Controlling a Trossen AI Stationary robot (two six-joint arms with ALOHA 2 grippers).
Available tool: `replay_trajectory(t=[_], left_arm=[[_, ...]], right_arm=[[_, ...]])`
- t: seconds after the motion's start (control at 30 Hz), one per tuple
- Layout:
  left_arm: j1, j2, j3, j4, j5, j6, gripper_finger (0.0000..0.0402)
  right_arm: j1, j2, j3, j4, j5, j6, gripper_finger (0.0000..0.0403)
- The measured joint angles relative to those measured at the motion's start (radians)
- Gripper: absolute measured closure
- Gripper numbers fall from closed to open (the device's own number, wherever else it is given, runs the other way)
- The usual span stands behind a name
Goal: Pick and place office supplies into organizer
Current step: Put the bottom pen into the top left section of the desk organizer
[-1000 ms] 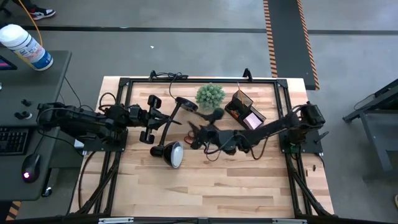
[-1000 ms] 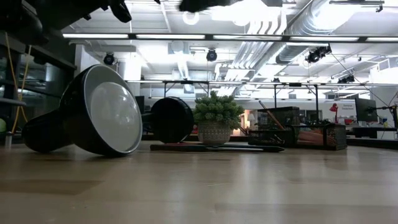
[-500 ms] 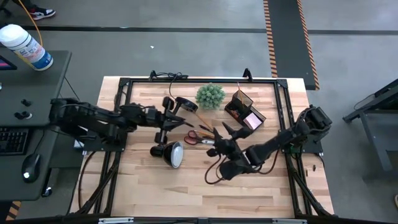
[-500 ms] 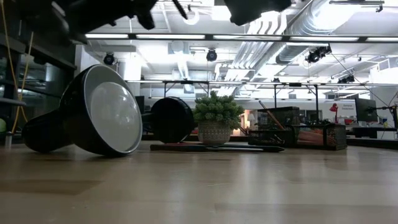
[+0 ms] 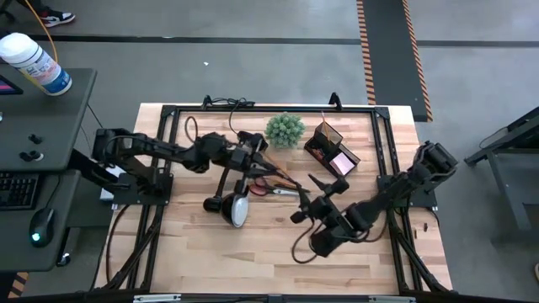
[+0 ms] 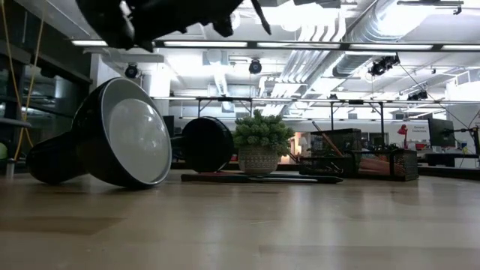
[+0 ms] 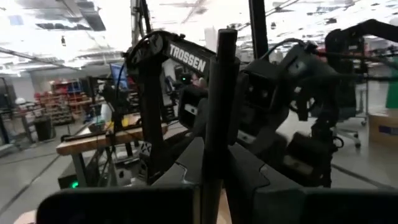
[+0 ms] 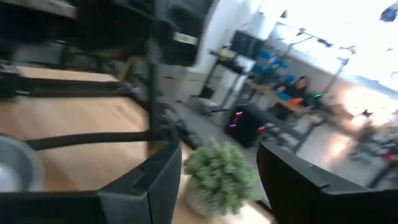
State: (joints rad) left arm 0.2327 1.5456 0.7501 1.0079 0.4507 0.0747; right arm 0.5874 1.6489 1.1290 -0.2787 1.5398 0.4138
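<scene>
The red-handled scissors [image 5: 263, 187] lie flat on the wooden bench [image 5: 253, 261] in the middle of the high view. The dark box organizer [image 5: 324, 139] waits up and to the right. The right end effector [image 5: 305, 200] hangs partly open just right of the scissors, likely getting ready to grab them. The left end effector [image 5: 246, 158] is just above them. It is closed.

Two dark jointed arms of matte black segments, thin black cables looping alongside the left arm [image 5: 160, 150] and right arm [image 5: 396, 192], white "TROSSEN" lettering on a black bracket, flat angular dark fingers [image 8: 155, 180]
</scene>
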Motion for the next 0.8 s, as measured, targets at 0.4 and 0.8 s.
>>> replay_trajectory(t=[0.4,0.8], left_arm=[[0.038,0.077,0.102,0.001,0.107,-0.019,0.0383],[0.066,0.077,0.102,-0.016,0.129,0.031,0.0383]], right_arm=[[-0.036,-0.075,0.000,-0.040,-0.160,0.001,0.0205],[-0.128,-0.218,0.002,-0.021,-0.399,-0.174,0.0235]])
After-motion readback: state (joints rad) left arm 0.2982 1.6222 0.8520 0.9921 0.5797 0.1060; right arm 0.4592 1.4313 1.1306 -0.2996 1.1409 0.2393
